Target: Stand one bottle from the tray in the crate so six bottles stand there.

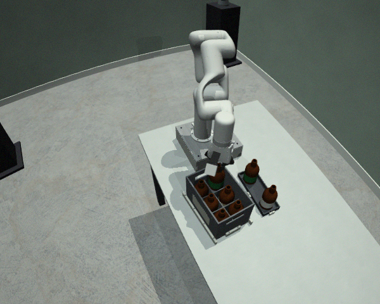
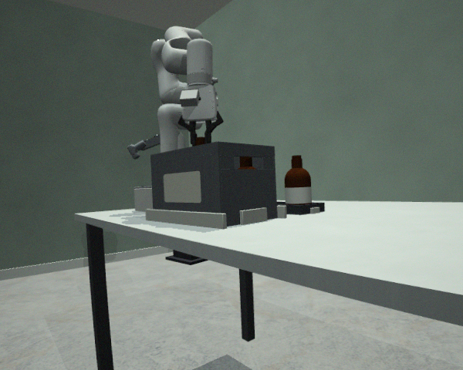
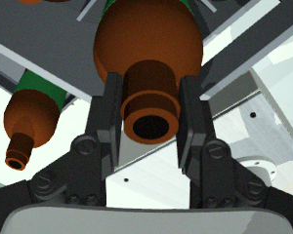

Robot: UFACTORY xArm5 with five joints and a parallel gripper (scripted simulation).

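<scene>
My gripper [image 1: 220,164] [image 2: 200,137] [image 3: 149,94] is shut on the neck of a brown bottle with a green label [image 1: 216,180] [image 3: 149,33]. The bottle hangs upright, sunk into the crate's back cell nearest the tray. Only its top [image 2: 200,140] shows above the rim in the exterior view. I cannot tell if its base touches the crate floor. The dark grey crate [image 1: 232,225] [image 2: 224,179] holds several other brown bottles, one per cell. The dark tray [image 1: 256,192] [image 2: 317,206] to its right carries a green-label bottle [image 1: 251,171] [image 3: 29,113] and a white-label bottle [image 1: 268,197] [image 2: 297,181], both upright.
The arm's grey base block [image 1: 187,147] stands just behind the crate. Low pale stops [image 2: 186,218] line the crate's foot. The white table's [image 1: 298,235] left edge runs close beside the crate. Black pillars [image 1: 0,153] stand on the floor.
</scene>
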